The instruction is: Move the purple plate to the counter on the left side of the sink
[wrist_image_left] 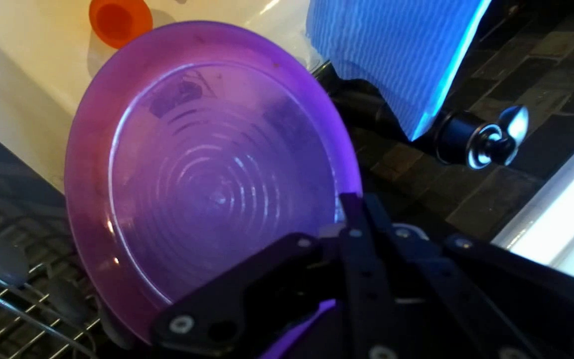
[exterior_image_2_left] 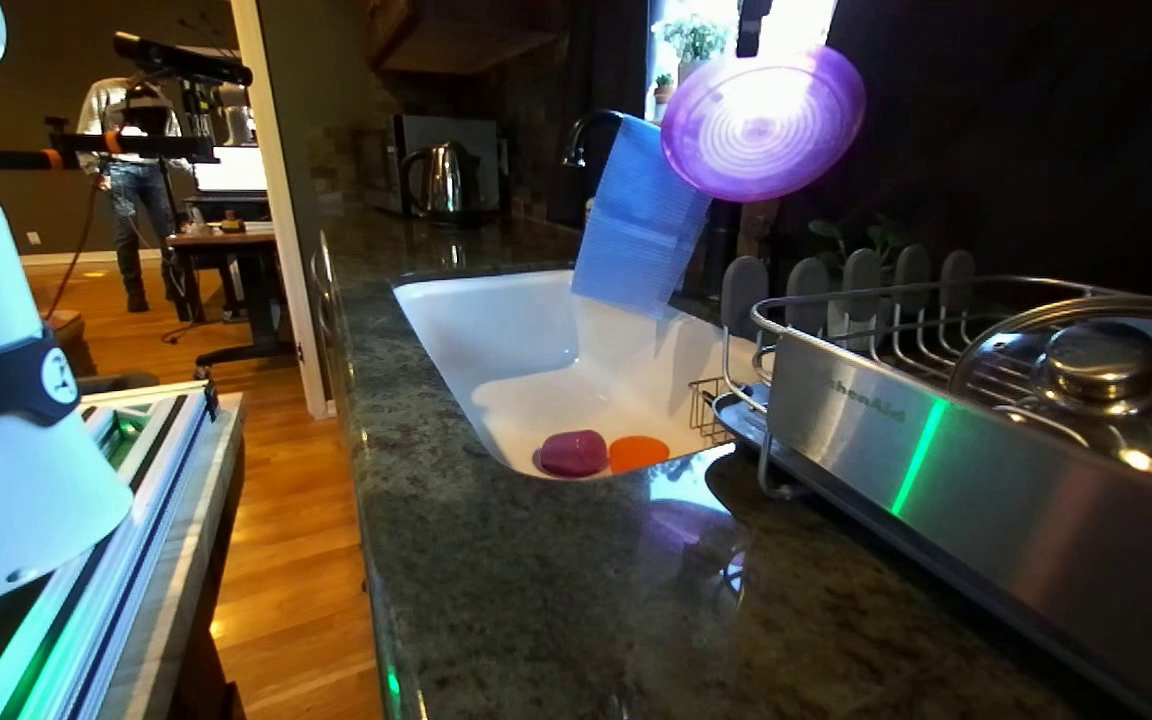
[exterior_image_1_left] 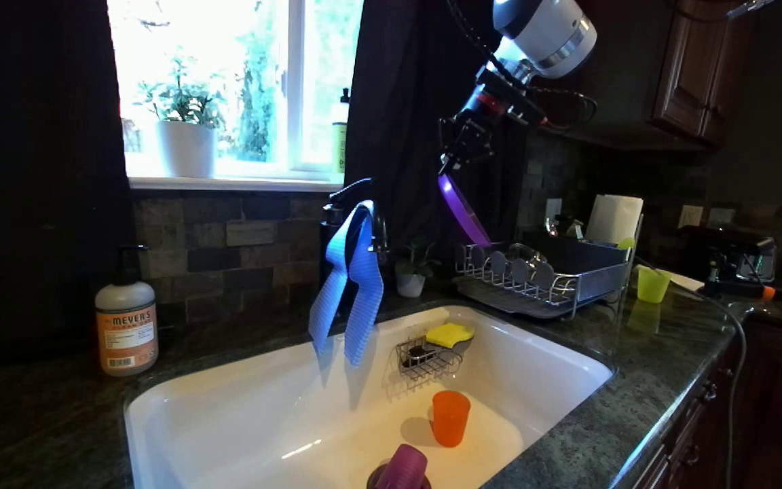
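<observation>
The purple plate (exterior_image_1_left: pixel 462 209) is held in the air, tilted steeply, near the dish rack. It also shows in an exterior view (exterior_image_2_left: pixel 761 130) and fills much of the wrist view (wrist_image_left: pixel 217 174). My gripper (exterior_image_1_left: pixel 448 167) is shut on the plate's rim; in the wrist view its fingertips (wrist_image_left: pixel 364 200) pinch the rim edge. The white sink (exterior_image_1_left: pixel 241 407) lies below, and also shows in an exterior view (exterior_image_2_left: pixel 511 330). The blue cloth (exterior_image_1_left: pixel 357 292) hangs over its faucet. The dark stone counter (exterior_image_1_left: pixel 31 428) runs around the sink and also shows in an exterior view (exterior_image_2_left: pixel 506 580).
The metal dish rack (exterior_image_1_left: pixel 601 272) stands beside the sink with a glass lid in it. An orange cup (exterior_image_1_left: pixel 451 418) and a purple cup-like object (exterior_image_1_left: pixel 404 467) are in the sink. A soap bottle (exterior_image_1_left: pixel 126 326), small plant (exterior_image_1_left: pixel 411 272) and green cup (exterior_image_1_left: pixel 653 285) stand on the counter.
</observation>
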You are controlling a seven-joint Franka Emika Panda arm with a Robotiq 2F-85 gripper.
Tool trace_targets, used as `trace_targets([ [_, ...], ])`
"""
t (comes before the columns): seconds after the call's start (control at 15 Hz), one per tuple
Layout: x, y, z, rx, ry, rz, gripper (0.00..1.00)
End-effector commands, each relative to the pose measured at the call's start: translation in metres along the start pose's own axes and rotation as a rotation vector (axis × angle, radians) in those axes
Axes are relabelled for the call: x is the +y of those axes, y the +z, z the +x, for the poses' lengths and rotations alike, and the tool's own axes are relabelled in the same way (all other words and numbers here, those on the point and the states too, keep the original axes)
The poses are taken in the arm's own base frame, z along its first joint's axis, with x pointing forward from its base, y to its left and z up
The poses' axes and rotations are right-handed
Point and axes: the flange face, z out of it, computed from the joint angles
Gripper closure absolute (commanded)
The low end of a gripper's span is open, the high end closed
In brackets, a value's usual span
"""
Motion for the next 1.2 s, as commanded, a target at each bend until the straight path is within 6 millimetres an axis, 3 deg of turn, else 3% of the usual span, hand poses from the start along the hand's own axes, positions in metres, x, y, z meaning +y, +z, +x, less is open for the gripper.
trace_targets([
  [0.0, 0.002, -0.002, 0.002, 0.001, 0.001, -0.001, 0.99],
  [0.07, -0.002, 0.0, 0.0, 0.021, -0.057, 0.041, 0.99],
  [0.2, -0.042, 0.013, -0.005, 0.02, -0.208, 0.036, 0.99],
  [0.33, -0.094, 0.018, -0.027, 0.01, -0.319, 0.008, 0.99],
  [0.53, -0.169, 0.022, -0.07, 0.011, -0.495, -0.031, 0.99],
  [0.8, -0.263, 0.01, -0.135, 0.016, -0.746, -0.082, 0.99],
  [1.13, -0.348, 0.032, -0.206, -0.026, -1.041, -0.052, 0.99],
])
